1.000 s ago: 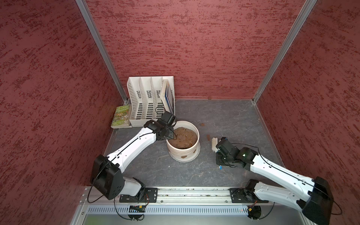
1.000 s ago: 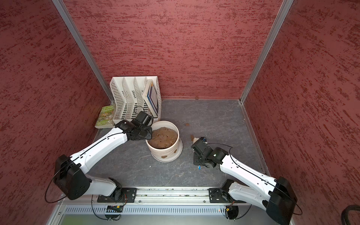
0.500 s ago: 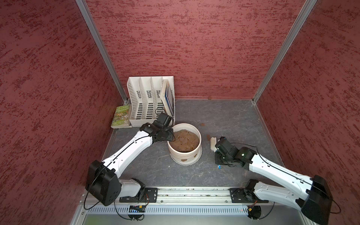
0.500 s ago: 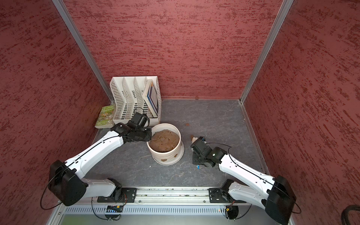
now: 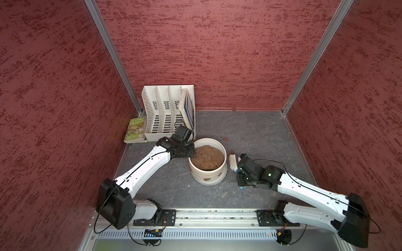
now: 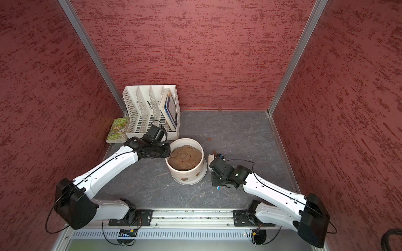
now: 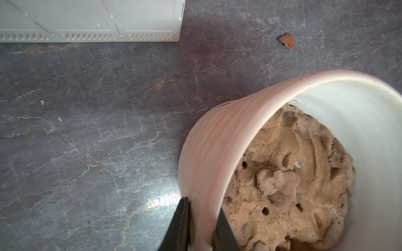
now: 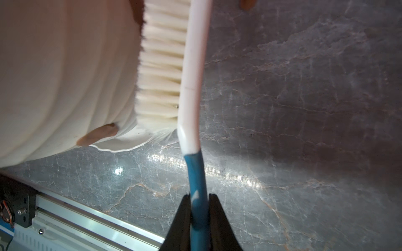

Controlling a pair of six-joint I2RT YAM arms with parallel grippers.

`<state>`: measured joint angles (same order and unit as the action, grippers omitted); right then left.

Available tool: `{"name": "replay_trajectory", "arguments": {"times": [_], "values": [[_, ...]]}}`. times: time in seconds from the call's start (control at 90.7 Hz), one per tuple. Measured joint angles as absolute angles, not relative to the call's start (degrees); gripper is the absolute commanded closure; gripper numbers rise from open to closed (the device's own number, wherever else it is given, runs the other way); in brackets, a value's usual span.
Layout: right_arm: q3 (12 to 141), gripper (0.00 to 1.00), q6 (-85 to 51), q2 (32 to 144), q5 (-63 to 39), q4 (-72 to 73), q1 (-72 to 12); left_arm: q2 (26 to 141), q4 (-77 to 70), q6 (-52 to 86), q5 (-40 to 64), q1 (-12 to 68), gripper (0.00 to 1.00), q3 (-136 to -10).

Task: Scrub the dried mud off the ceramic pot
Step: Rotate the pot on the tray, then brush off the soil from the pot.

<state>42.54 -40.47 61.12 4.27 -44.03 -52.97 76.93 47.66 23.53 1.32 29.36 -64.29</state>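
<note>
Ceramic pot stands upright near the middle of the grey floor, full of lumpy tan soil, with the white file organiser at its eleven o'clock. The left gripper is clamped on the rim at the pot's nine o'clock side, one finger outside the wall and one inside, steadying it. The right gripper is closed tight on the blue handle of a white scrub brush, which lies along the pot's three o'clock side with its bristles just short of the ribbed wall.

Scrubbing looks barely under way. Dried mud shows as two patches on the six o'clock face in both top views. The right wrist view shows one patch low by the flared base, just short of the bristles, and a dark edge at the brush tip. A loose reddish flake on the floor toward one o'clock suggests a little has come off. The six o'clock patches would likely need the pot turned or the brush brought round.
</note>
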Motion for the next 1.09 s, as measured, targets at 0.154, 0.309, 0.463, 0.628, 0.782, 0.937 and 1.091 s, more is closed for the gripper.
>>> {"name": "replay_trajectory", "arguments": {"times": [0.154,0.309,0.463,0.628,0.782,0.937,1.091], "values": [[45.1,1.00,-38.3,63.5,4.3,-44.4,-54.7,77.8,48.9,22.8,1.2,29.4,1.00,-65.4],[48.1,1.00,-37.0,69.0,5.2,-45.7,-54.7,78.7,49.7,21.6,1.2,29.4,1.00,-66.4],[49.9,1.00,-36.5,73.7,6.1,-46.3,-54.7,79.6,50.0,20.1,1.3,29.4,1.00,-67.3],[54.3,1.00,-36.4,79.9,8.7,-49.1,-53.8,80.6,50.0,18.7,1.3,29.3,1.00,-68.1],[56.0,1.00,-35.5,83.2,9.3,-49.6,-50.3,80.6,50.0,18.5,1.5,29.2,1.00,-68.1],[56.0,1.00,-35.0,83.4,9.3,-50.4,-46.5,80.6,49.6,17.9,2.3,28.8,1.00,-68.1],[55.8,1.00,-33.7,81.9,9.1,-51.0,-44.9,80.6,49.5,17.7,2.8,28.4,1.00,-67.9]]}}
